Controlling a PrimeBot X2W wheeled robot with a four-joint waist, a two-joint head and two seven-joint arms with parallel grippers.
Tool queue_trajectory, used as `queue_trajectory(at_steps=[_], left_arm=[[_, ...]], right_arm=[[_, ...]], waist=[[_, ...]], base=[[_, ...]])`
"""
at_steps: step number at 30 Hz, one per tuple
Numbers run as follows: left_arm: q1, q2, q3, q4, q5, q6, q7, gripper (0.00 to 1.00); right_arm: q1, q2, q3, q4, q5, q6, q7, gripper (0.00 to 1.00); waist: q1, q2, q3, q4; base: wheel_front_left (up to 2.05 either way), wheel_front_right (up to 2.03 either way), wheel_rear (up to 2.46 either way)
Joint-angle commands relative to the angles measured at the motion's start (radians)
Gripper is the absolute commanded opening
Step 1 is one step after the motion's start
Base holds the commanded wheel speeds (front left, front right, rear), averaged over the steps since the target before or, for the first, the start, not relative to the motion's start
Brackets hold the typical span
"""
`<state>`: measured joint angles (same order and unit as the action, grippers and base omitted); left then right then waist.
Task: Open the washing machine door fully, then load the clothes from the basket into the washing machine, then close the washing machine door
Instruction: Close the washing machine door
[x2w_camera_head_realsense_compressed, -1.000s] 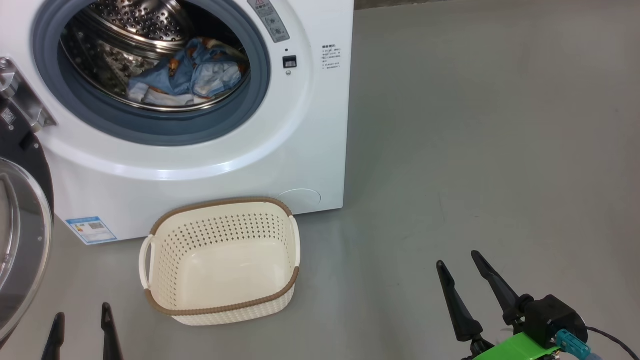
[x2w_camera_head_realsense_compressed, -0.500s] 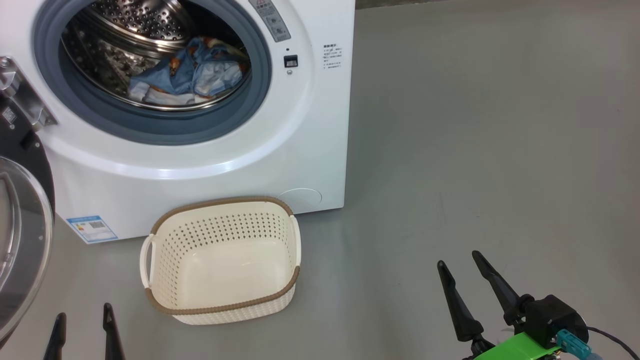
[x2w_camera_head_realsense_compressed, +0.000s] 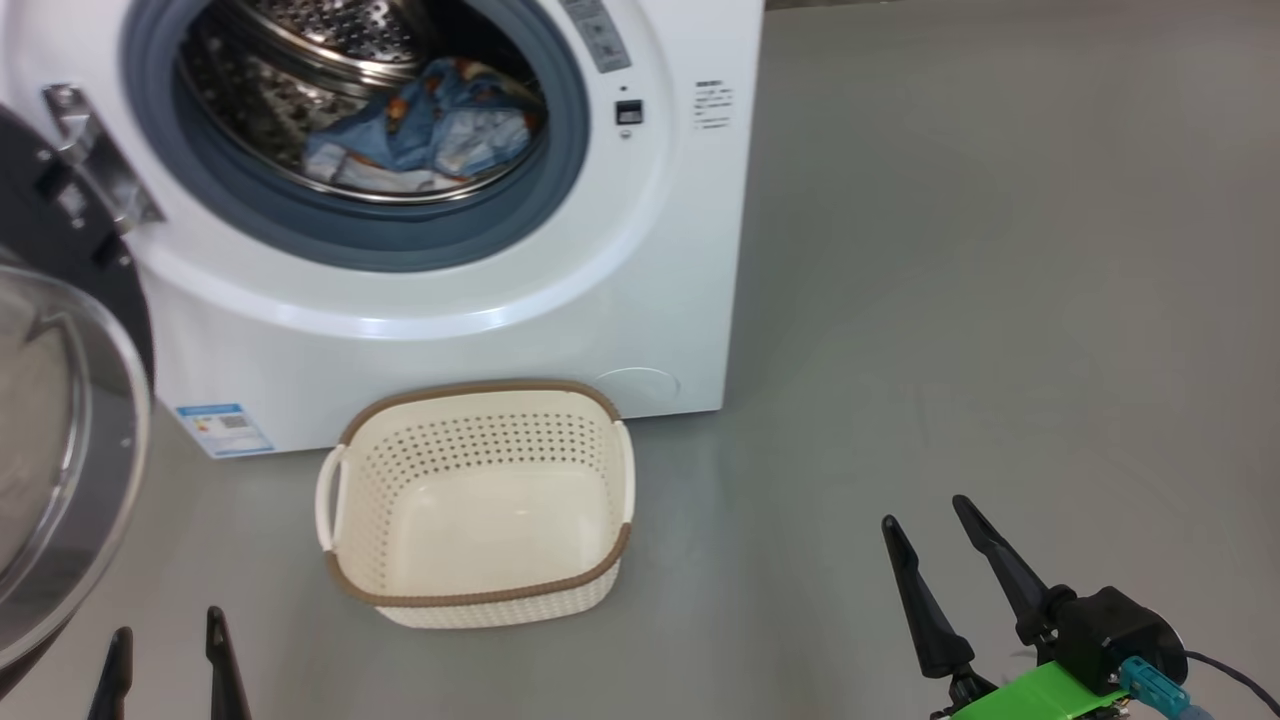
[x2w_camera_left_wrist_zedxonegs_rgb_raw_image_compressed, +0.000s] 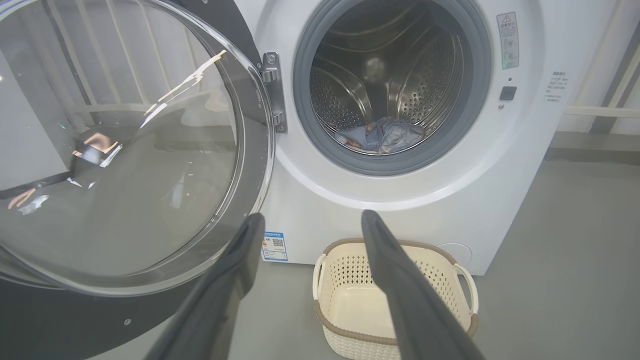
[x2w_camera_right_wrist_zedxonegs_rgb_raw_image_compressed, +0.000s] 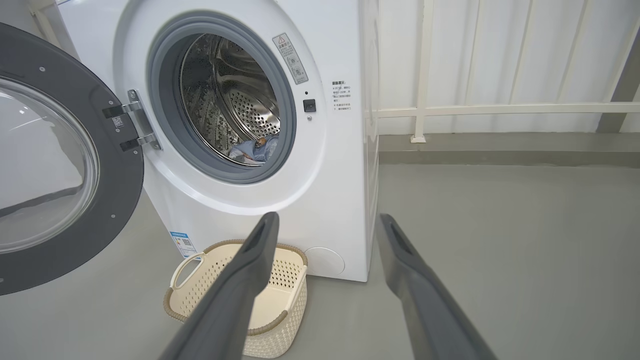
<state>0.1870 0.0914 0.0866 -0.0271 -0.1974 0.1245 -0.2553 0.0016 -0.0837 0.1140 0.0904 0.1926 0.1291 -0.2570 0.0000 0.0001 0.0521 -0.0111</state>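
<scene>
We see clothes in drum, basket on floor before washer, door open at washer's left.

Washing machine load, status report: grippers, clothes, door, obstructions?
Left gripper, right gripper: jaws open, empty. Clothes in washing machine, basket empty, door open. Basket on floor, apart from door.
</scene>
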Motion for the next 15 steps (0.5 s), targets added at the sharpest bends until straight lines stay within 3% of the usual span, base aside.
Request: queue_trajectory(at_steps=[1, 15], left_arm=[[-0.031, 0.005, 0.037, -0.021, 0.002, 0.005, -0.006, 1.00], [-0.012, -0.006, 0.044, -0.009, -0.009, -0.001, -0.006, 1.00]], right_arm=[[-0.018, -0.006, 0.024, -0.027, -0.010, 0.002, -0.005, 1.00], [-0.038, -0.012, 0.069, -0.011, -0.006, 0.002, -0.005, 1.00]], waist=[[0.0000, -0.0001, -0.003, 0.027], [0.0000, -0.0001, -0.049, 0.191]], base=[[0.00, 0.00, 0.00], [0.00, 0.00, 0.00]])
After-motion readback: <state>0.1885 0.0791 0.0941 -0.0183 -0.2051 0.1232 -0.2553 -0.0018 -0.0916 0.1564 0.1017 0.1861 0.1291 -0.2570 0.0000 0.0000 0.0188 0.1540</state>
